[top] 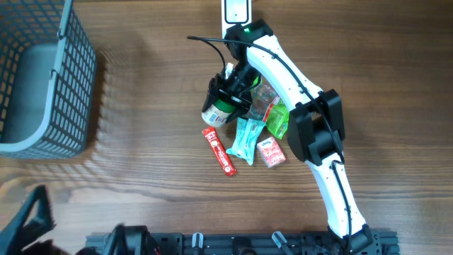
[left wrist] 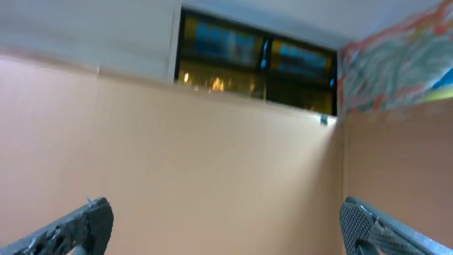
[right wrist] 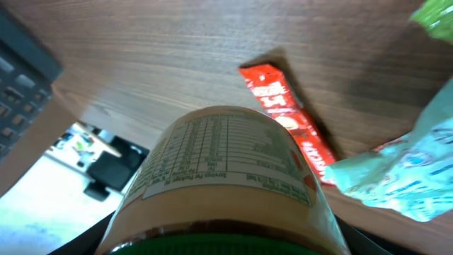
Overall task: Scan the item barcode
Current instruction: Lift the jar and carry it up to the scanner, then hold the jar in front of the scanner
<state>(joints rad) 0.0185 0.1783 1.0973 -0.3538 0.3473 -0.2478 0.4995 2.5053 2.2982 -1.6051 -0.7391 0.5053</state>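
A jar (top: pixel 218 112) with a green lid and a pale label hangs tilted just above the table's middle, with my right gripper (top: pixel 230 91) shut on it near the lid. In the right wrist view the jar (right wrist: pixel 226 170) fills the lower middle of the frame, its nutrition table facing the camera. No barcode shows. My left gripper (left wrist: pixel 226 230) is open and holds nothing, its fingers (left wrist: pixel 85 225) spread wide and pointing at a beige wall. It sits at the table's bottom left corner (top: pixel 28 219).
Under the jar lie a red stick packet (top: pixel 219 151), a teal packet (top: pixel 245 138), a small red box (top: pixel 272 154) and a green packet (top: pixel 277 120). A grey basket (top: pixel 42 78) stands at the far left. A white device (top: pixel 235 10) sits at the top edge.
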